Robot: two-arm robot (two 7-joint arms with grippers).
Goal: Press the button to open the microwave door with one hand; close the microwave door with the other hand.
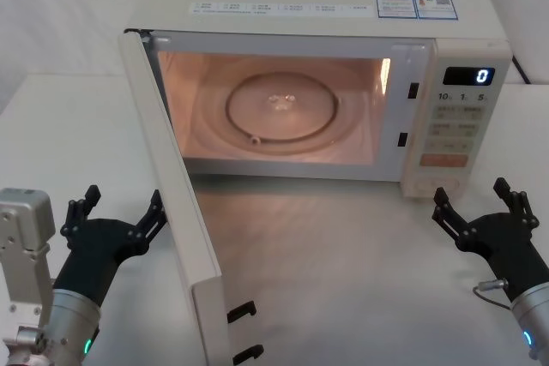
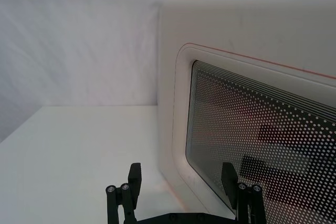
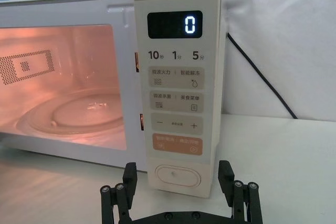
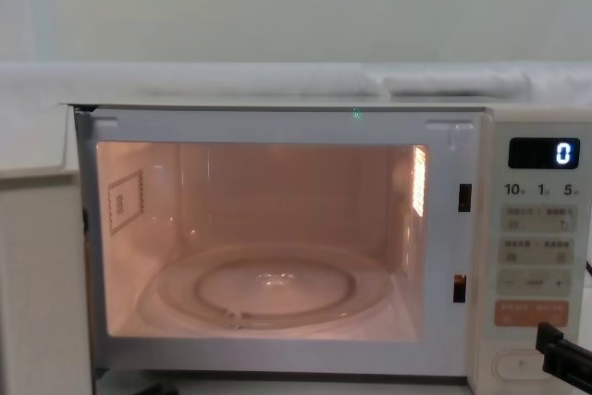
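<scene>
The cream microwave (image 1: pixel 343 15) stands at the back of the table with its cavity lit. The microwave door (image 1: pixel 176 203) is swung wide open toward me on its left hinge. My left gripper (image 1: pixel 120 210) is open, low beside the door's outer face. The left wrist view has that gripper (image 2: pixel 181 179) close to the door's dotted glass window (image 2: pixel 252 129). My right gripper (image 1: pixel 474 199) is open, a short way in front of the control panel. In the right wrist view it (image 3: pixel 178 172) faces the button (image 3: pixel 178 176) without touching it. The display reads 0.
A glass turntable (image 1: pixel 279 109) lies inside the lit cavity. Two black latch hooks (image 1: pixel 243 310) stick out of the door's free edge near me. A black cable (image 3: pixel 262 77) runs behind the microwave on the right. White tabletop (image 1: pixel 343 255) lies between the door and the right gripper.
</scene>
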